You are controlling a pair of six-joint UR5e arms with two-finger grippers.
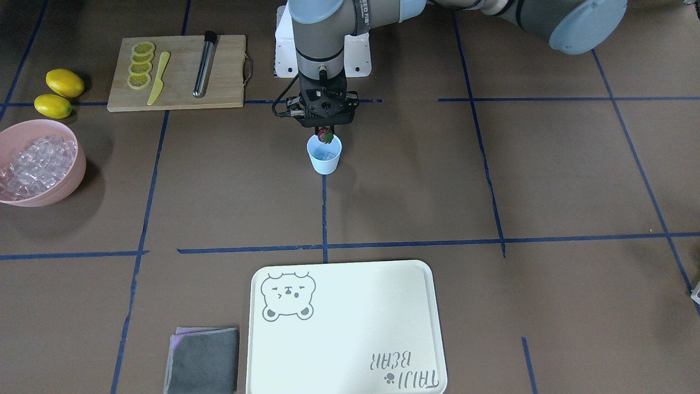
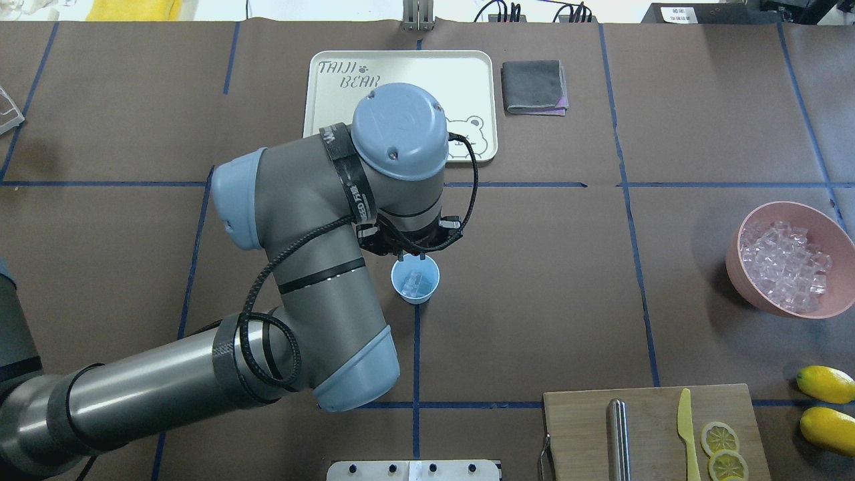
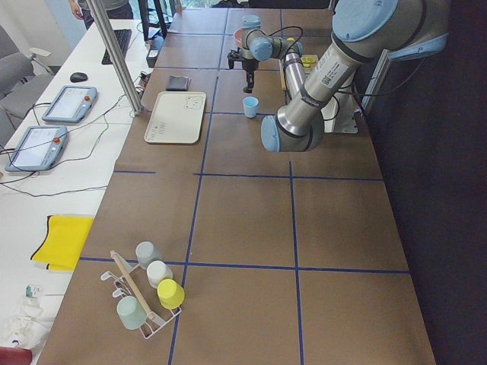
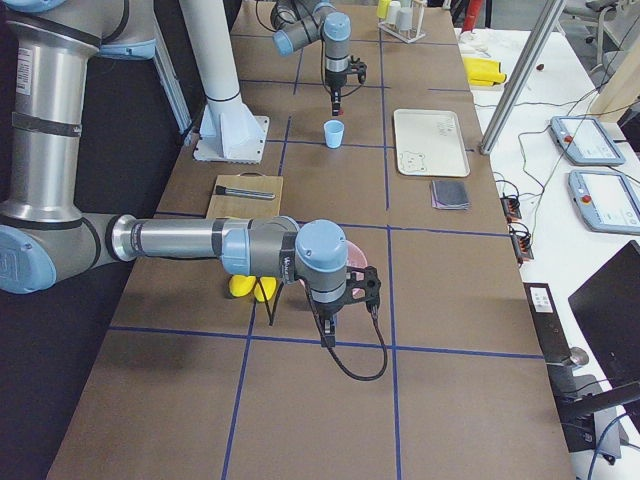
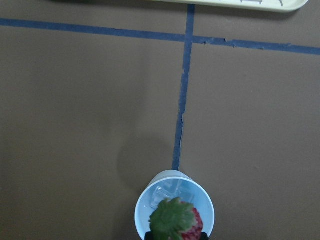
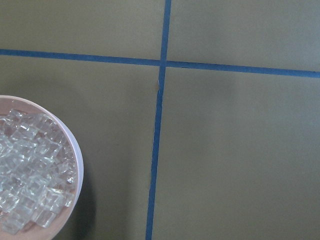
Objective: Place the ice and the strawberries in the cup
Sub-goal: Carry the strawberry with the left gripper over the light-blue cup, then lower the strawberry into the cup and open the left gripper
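Red strawberry [image 1: 326, 135] is pinched in the left tool [image 1: 325, 130], whose fingers are closed on it right over the mouth of the cup [image 1: 324, 158]. From the wrist view you mostly see its green cap, with a bit of red poking out on one side. I can't tell whether the berry touches the rim.

The cup stands upright about midway along the table, somewhat nearer the robot's edge than the far edge. A few pieces of ice [image 2: 414, 283] lie in the bottom of it.

The rest of the ice is heaped in the pink bowl [image 1: 76, 175], out toward the table's right end. The right tool [image 4: 328, 338] hangs pointing down just beside that bowl. It only shows in the side view, so whether it's open or closed, can't tell.

Other stuff: two lemons [image 1: 64, 82] in the corner by the robot's edge at the right end, next to a board [image 1: 224, 71]. A tray [image 1: 350, 328] and a grey cloth [image 1: 203, 361] sit along the far edge.
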